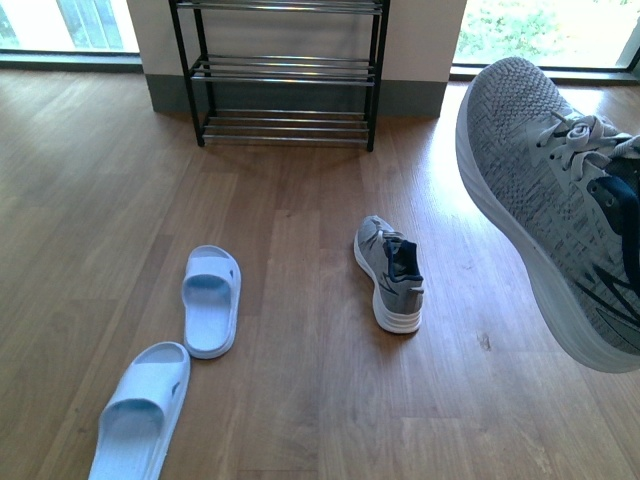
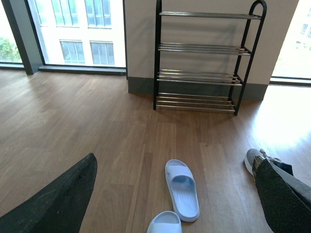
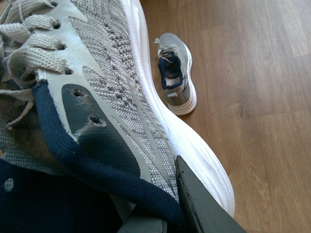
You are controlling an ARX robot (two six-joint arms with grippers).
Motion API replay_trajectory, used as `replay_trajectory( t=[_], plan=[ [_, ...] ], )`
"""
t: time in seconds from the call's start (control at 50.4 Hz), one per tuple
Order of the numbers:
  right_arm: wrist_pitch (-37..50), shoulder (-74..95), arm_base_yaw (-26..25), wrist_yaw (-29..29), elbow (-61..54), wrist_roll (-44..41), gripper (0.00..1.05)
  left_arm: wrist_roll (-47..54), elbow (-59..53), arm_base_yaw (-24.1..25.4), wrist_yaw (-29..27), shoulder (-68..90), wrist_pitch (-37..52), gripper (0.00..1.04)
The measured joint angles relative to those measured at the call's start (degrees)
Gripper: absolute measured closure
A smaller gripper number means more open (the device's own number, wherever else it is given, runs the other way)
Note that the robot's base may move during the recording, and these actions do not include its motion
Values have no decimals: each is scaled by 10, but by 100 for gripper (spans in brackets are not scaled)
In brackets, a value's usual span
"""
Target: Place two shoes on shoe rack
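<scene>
Lifted grey knit lace-up sneaker [image 1: 545, 190]: it had a thick white sole and navy lining. It hung in the air at the right of the front view, toe tilted up and away from the robot, clear of the wooden plank floor [image 1: 300, 400].
Right pincer [image 3: 170, 213]: it was clamped on the lifted sneaker at the navy collar. One dark finger [image 3: 201, 206] lay against the outer side of the heel, and the other finger was hidden.
Black-framed shoe rack with chrome bar shelves [image 1: 285, 70]: it stood at the far edge of the floor against a pale wall [image 1: 420, 40], between two windows [image 1: 70, 25].
Second grey knit lace-up sneaker [image 1: 390, 272]: it stood upright on its white sole on the floor, toe toward the shoe rack and well apart from it.
Pale blue rubber slide sandals: the farther sandal [image 1: 211, 300] lay on the floor to the left of the second sneaker. The nearer sandal [image 1: 140, 412] lay closer to the robot, touching its mate.
Left pincer [image 2: 176, 162]: it gaped wide above the floor, its two dark fingers [image 2: 63, 199] far apart, holding nothing and facing the shoe rack.
</scene>
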Motion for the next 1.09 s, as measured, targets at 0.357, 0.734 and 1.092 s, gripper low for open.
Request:
replay_trajectory(
  t=[0.357, 0.734, 1.092],
  plan=[
    [0, 0, 0, 0, 0, 0, 104, 0, 0, 0, 1, 0, 0, 9],
    [0, 0, -3, 2, 0, 0, 104, 0, 0, 0, 2, 0, 0, 9],
    [0, 0, -3, 3, 0, 0, 104, 0, 0, 0, 2, 0, 0, 9]
  ],
)
